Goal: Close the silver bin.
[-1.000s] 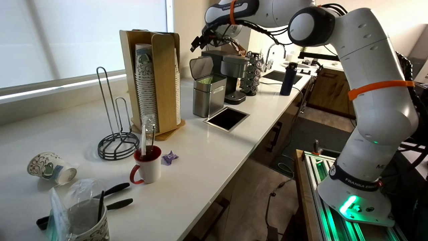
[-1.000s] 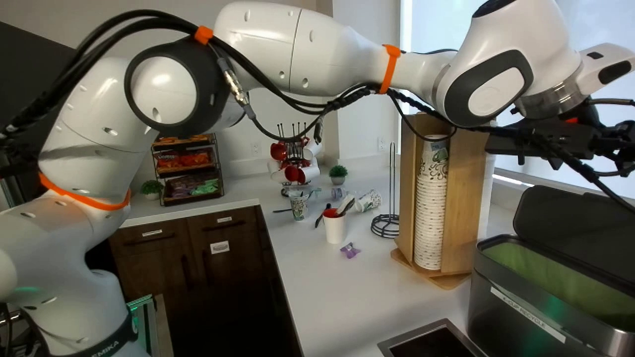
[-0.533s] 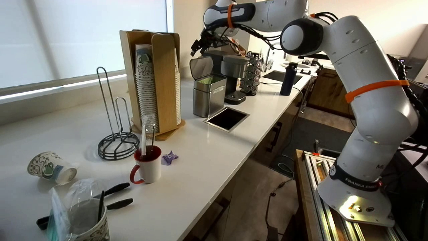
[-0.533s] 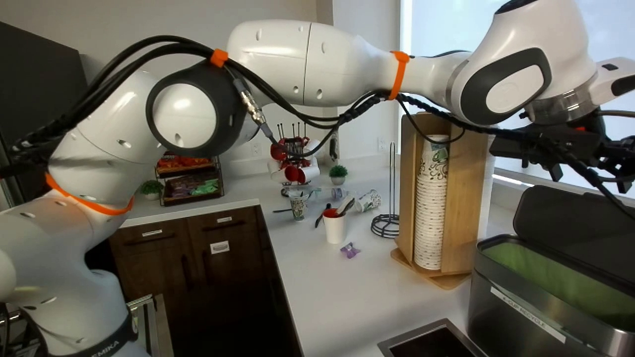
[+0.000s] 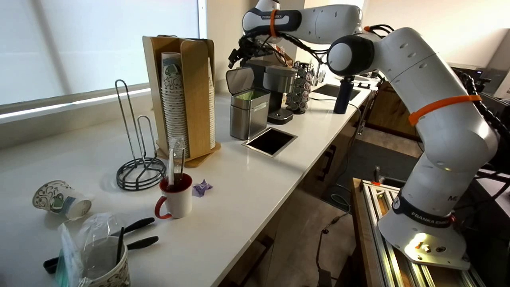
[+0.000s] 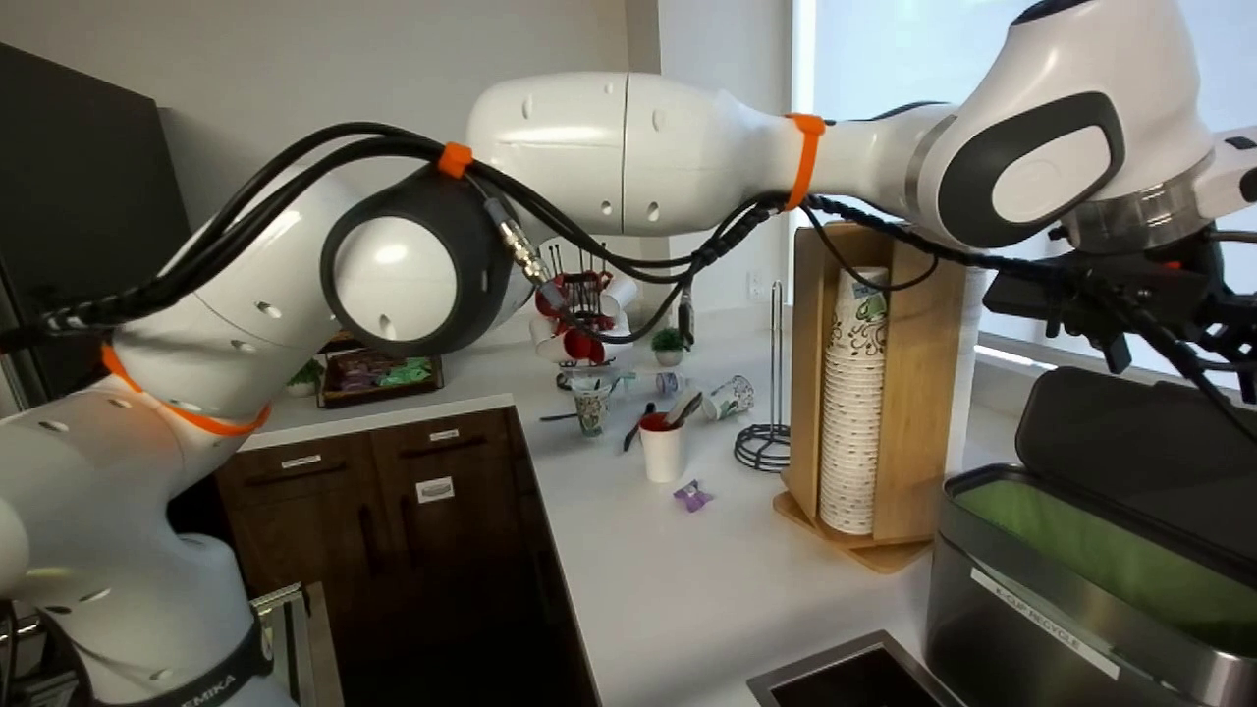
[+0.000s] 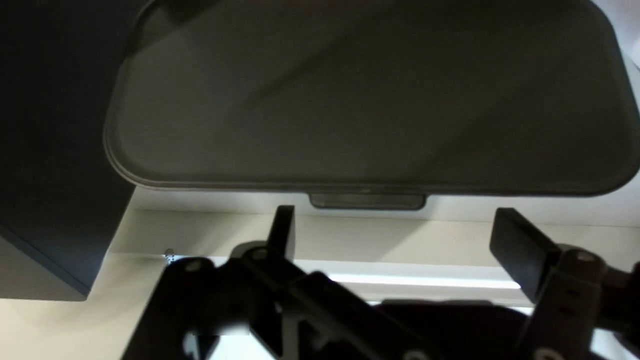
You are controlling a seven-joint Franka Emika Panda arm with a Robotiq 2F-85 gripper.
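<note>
Gripper [image 7: 397,232] near lid tab [image 7: 367,201], wrist only

We are seeing a silver bin [image 5: 248,119] with a dark grey lid [image 7: 370,110] and a green lining [image 6: 1090,555]. We are noticing a black gripper [image 7: 397,232], a white robot arm [image 5: 428,63] with orange bands [image 5: 442,105], a white mug [image 5: 181,204] with red interior [image 6: 652,422] and handle [image 5: 157,208], a dark blue bottle [image 5: 343,97], and a paper cup [image 5: 57,199] carrying dark swirls on white.
</note>
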